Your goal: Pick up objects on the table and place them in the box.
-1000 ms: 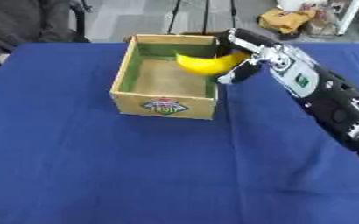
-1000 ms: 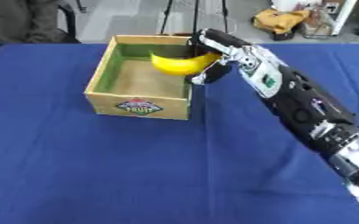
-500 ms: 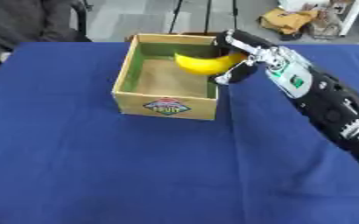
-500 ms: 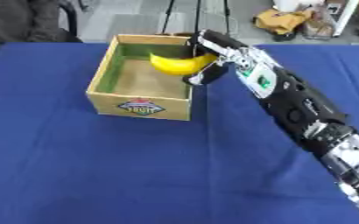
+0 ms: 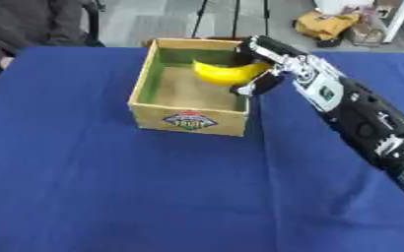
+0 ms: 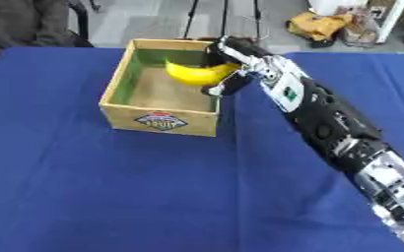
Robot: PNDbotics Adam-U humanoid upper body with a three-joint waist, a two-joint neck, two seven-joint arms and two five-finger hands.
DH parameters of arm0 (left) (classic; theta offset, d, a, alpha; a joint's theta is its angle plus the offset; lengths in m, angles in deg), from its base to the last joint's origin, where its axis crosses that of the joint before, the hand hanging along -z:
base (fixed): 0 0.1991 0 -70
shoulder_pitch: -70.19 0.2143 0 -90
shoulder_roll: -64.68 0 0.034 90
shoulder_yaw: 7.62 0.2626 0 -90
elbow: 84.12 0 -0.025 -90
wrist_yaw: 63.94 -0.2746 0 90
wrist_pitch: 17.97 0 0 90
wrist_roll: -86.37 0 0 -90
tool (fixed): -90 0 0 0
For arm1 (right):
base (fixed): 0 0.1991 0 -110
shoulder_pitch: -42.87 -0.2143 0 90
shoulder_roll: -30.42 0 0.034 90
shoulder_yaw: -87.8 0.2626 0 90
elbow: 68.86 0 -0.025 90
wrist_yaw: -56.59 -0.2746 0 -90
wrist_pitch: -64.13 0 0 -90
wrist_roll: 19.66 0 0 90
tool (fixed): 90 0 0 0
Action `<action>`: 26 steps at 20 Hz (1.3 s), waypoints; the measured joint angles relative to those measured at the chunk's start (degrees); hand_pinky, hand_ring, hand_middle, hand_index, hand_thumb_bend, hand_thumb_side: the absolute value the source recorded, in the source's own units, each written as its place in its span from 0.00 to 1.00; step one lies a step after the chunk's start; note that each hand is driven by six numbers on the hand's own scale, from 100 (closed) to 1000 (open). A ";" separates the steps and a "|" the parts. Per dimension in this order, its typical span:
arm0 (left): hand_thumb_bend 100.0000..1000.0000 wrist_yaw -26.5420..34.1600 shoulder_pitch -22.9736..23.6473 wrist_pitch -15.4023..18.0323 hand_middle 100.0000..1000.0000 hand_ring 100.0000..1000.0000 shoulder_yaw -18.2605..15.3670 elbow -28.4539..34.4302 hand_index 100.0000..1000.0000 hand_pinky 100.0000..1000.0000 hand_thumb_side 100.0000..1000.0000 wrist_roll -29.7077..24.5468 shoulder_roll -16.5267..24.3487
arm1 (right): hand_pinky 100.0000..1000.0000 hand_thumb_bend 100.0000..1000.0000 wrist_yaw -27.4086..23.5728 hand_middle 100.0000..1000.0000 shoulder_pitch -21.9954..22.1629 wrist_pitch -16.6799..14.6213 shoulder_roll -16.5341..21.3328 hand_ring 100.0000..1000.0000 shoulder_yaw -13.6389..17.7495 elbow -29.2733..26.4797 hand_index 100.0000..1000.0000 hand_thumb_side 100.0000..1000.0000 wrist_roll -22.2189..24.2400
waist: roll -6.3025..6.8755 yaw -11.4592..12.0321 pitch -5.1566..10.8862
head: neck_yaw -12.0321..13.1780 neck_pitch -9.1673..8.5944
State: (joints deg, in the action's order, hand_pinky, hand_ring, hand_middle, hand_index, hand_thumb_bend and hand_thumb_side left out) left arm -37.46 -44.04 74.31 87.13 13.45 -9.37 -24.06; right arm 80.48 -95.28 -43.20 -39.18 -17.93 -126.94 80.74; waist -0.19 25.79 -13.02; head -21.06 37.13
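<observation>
Landmark: the box [image 5: 190, 119], a wooden crate with green inner walls and a diamond-shaped label on its near face, standing on the blue tablecloth [image 5: 111, 197].

Right arm reaches in from the near right side of the box, slanting up across the cloth to the box's right wall. Right hand [image 5: 261, 69] sits over the box's far right corner, fingers curled round one end of the banana [image 5: 222, 74]; the thumb reaches over the right wall, its tip above the box's inside.

Banana: yellow, curved, held above the box's floor toward the far right part of the interior, its free end pointing toward the box's left wall. Cannot tell whether it touches the floor or the wall.

The part of the box floor that shows is bare tan wood.

Left hand appears in neither view.
</observation>
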 measured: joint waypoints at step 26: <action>1.00 0.46 -1.57 -0.54 0.81 0.82 1.09 0.35 0.89 0.77 0.70 -1.43 -1.06 | 0.54 0.42 0.82 0.42 -1.03 -0.55 -1.38 0.41 0.20 2.27 0.57 0.00 -0.09 | -0.14 5.33 -1.49 | -1.76 -1.49</action>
State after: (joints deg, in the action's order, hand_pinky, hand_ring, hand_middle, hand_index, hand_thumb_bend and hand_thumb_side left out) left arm -37.00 -45.61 73.77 88.22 13.81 -10.80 -25.12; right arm 81.30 -96.30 -43.76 -40.56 -17.73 -124.67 80.65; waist -0.33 31.12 -14.51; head -22.82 35.65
